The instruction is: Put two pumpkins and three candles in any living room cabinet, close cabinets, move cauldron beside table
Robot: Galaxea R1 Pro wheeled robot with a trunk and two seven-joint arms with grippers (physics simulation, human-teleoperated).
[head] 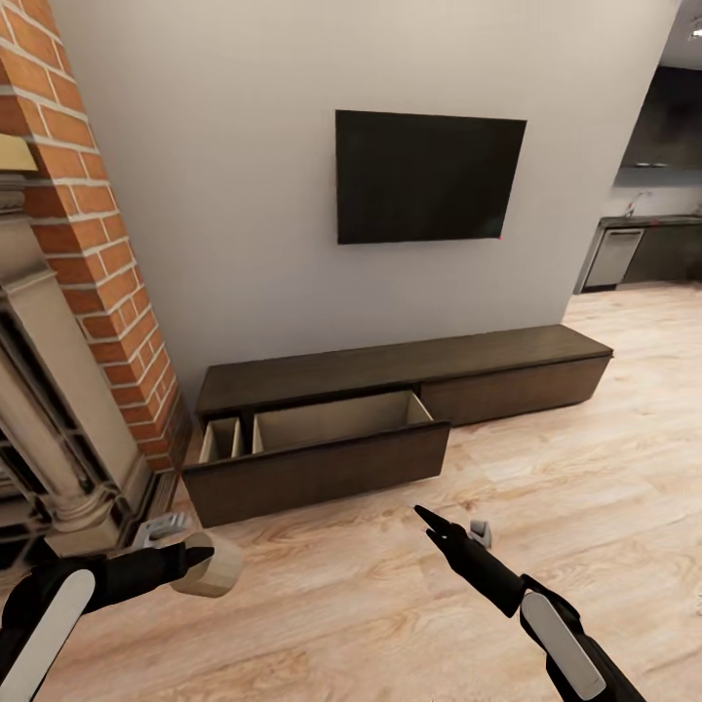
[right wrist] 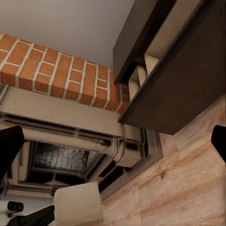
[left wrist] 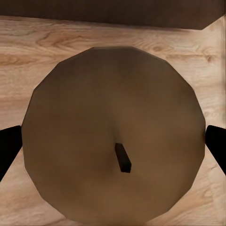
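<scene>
A pale beige cylindrical candle [head: 213, 567] sits between the fingers of my left gripper [head: 195, 561], low over the wood floor in front of the fireplace. From the left wrist, the candle's round top [left wrist: 113, 117] with its dark wick lies between the two black fingertips [left wrist: 8, 150]. The low dark-brown cabinet [head: 390, 369] runs along the grey wall. Its left drawer [head: 312, 473] is pulled out, showing beige compartments. My right gripper [head: 441, 522] is open over the floor in front of that drawer. In the right wrist view the candle [right wrist: 77, 205] and the drawer front [right wrist: 183, 89] appear.
An ornate fireplace [head: 54, 419] with a red brick chimney [head: 97, 244] stands at the left, close to my left arm. A black TV [head: 424, 175] hangs above the cabinet. Wood floor [head: 546, 468] spreads to the right toward a kitchen [head: 643, 249].
</scene>
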